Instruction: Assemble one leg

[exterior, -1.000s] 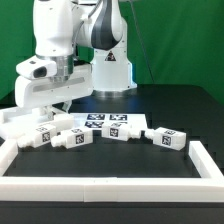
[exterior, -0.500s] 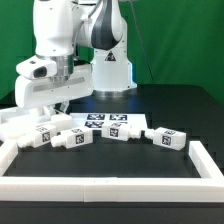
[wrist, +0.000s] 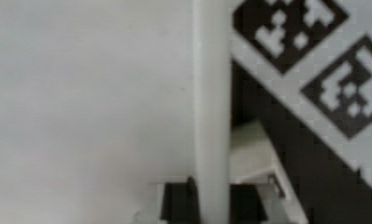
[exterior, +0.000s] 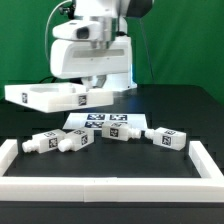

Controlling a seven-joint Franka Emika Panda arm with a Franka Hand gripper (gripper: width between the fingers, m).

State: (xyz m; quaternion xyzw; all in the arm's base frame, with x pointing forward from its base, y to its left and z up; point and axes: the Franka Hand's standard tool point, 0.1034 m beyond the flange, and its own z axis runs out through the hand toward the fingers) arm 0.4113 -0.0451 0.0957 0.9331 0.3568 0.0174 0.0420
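Exterior view: leg (exterior: 76, 143) well below fingers (exterior: 96, 84)

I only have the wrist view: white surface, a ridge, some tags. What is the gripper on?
Observer: The gripper is clamped on the rim of the large white panel, at the panel's end toward the exterior view's right.
Operator: Is the panel resting on anything?
Observer: No, it hangs clear above the table.
Operator: Where are the legs?
Observer: Four legs lie loose on the table near the marker board. None is gripped.
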